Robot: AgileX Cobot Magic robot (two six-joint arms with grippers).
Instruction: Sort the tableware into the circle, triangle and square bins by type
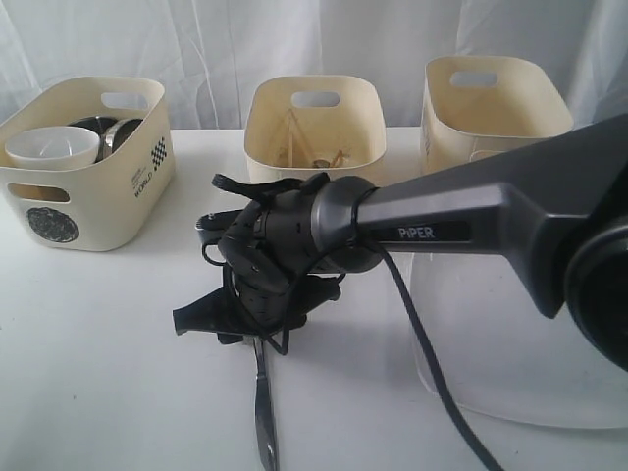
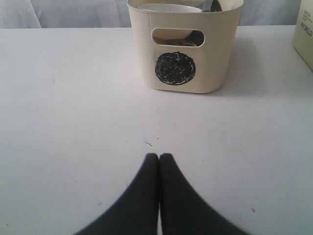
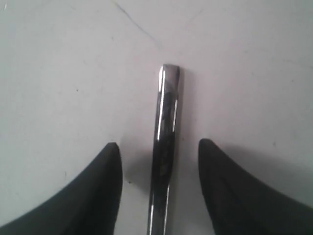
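Observation:
A slim steel piece of cutlery (image 1: 263, 397) lies on the white table; which kind it is I cannot tell. My right gripper (image 1: 253, 329) reaches across the middle and hangs low over it. In the right wrist view the gripper (image 3: 159, 144) is open, with the cutlery's handle (image 3: 166, 112) lying between the two fingers, untouched. The circle bin (image 1: 108, 211) holds a white bowl (image 1: 51, 145) and steel vessels (image 1: 108, 132). Wooden chopsticks (image 1: 294, 142) rest in the middle bin (image 1: 312, 118). A large white square plate (image 1: 500, 353) lies at the right. My left gripper (image 2: 159, 155) is shut and empty.
A third cream bin (image 1: 491, 108) stands at the back right. In the left wrist view the circle bin (image 2: 195, 63) with its black scribble mark (image 2: 175, 68) stands ahead of the fingers, another bin's edge (image 2: 304, 34) beside it. White curtains hang behind the table.

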